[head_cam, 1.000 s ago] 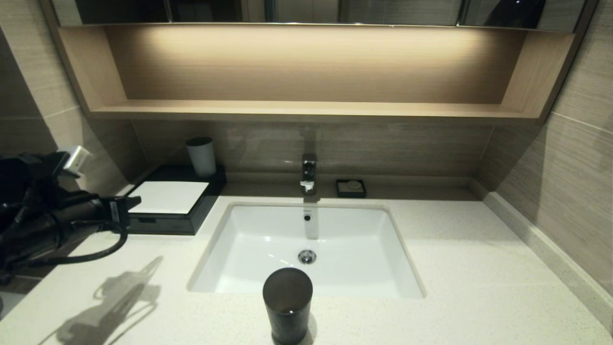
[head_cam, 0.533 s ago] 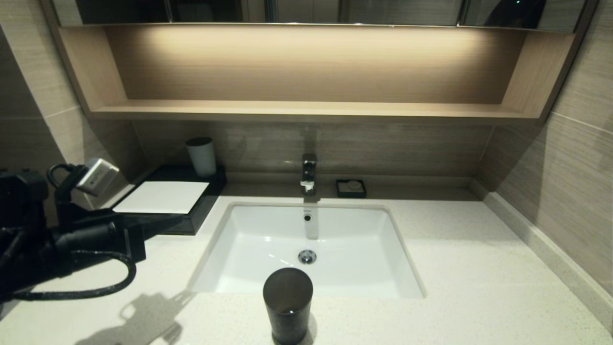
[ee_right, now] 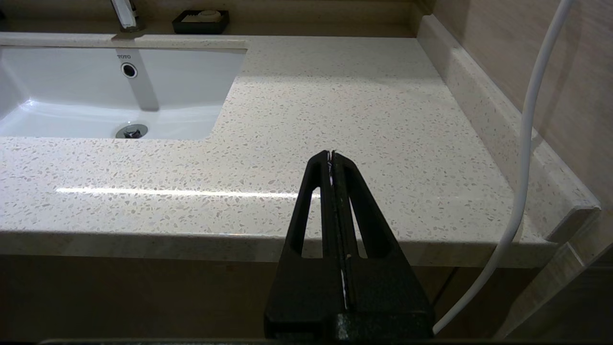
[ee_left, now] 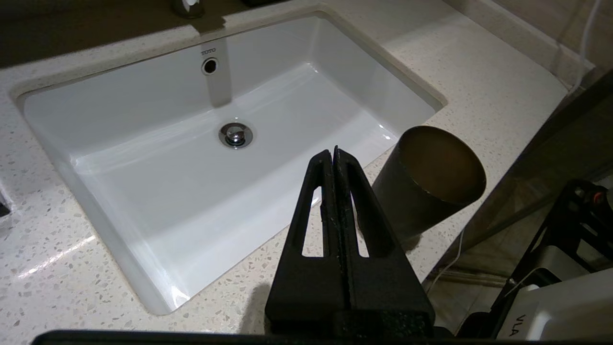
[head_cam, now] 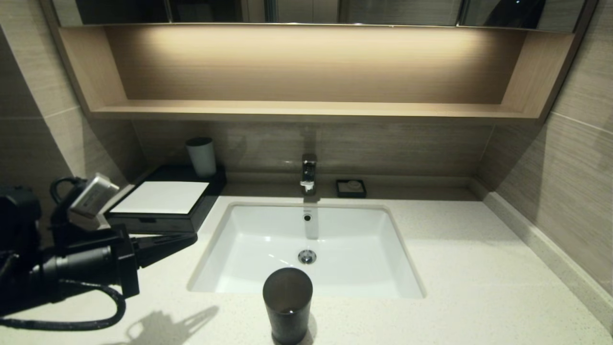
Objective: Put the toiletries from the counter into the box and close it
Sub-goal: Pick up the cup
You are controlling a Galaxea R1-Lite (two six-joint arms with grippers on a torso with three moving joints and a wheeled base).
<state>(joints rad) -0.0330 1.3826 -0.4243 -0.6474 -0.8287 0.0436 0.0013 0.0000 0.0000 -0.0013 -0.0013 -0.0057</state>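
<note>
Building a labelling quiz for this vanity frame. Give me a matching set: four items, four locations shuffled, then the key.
Items
1. dark cup
2. box
3. soap dish
4. left gripper

Places
A. back ledge, on the right of the tap
B. counter front edge, before the basin
C. back left corner of the counter, by the pale cup
D. above the counter at the basin's left rim, in front of the box

Pairs: 1-B, 2-C, 3-A, 4-D
</note>
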